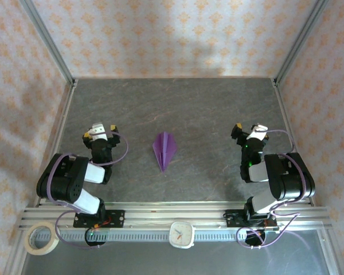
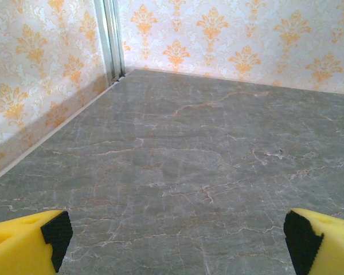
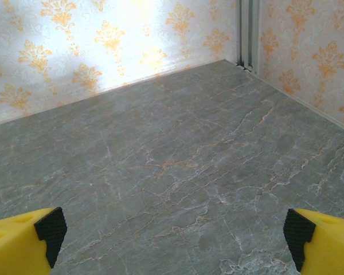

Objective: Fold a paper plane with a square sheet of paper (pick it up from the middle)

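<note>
Top external view gives us the relation that matters: the plane (image 1: 165, 150) lies flat on the counter (image 1: 200, 109) between the two arms, touching neither. Its long axis runs near to far, sharp tip toward the arm bases and broad end toward the back wall. It sits to the right of the left gripper (image 1: 101, 131) and to the left of the right gripper (image 1: 248, 130), somewhat nearer the left one. We judge that any further move on it would fall to the left arm, reaching in sideways. The folding looks done to us. Both wrist views face the far walls (image 2: 218, 34) and add what the overhead leaves small: in the left wrist view, yellow fingers with black pads (image 2: 57, 232) stand wide apart at the lower corners, bare counter between them, nothing held. The right wrist view has the same wide gap.
</note>
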Robot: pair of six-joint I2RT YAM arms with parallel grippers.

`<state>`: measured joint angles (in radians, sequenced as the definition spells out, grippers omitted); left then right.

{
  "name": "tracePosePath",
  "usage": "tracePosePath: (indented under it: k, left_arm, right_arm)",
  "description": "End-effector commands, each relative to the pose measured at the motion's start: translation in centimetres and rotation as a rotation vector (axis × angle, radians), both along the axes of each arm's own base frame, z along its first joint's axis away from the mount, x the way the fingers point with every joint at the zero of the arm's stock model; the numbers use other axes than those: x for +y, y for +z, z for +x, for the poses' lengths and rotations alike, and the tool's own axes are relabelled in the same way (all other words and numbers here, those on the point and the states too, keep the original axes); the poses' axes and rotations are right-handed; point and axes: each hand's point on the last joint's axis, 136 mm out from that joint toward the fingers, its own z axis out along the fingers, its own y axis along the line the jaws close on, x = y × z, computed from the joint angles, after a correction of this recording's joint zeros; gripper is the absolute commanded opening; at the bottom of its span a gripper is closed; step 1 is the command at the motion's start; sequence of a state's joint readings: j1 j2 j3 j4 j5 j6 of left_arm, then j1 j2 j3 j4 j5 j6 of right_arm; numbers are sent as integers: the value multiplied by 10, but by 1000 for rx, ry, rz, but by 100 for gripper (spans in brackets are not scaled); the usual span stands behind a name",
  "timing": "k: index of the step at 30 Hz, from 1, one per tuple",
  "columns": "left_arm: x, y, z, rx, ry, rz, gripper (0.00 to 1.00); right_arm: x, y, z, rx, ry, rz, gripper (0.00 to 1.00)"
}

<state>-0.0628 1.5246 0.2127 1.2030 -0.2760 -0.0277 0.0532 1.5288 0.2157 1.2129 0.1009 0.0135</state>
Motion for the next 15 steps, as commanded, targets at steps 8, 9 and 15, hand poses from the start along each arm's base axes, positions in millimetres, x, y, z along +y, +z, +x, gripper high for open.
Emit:
tracePosePath:
  k: [8, 9, 15]
  left_arm:
    - [-1, 19, 6, -72, -11, 0, 99]
    - [-1, 19, 6, -73, -11, -1, 99]
    - [-1, 19, 6, -73, -9, -1, 99]
  right_arm:
    - [-2, 14, 4, -54, -16, 3, 100]
    - [-2, 14, 4, -53, -17, 3, 100]
    - [-2, 15, 4, -54, -16, 3, 100]
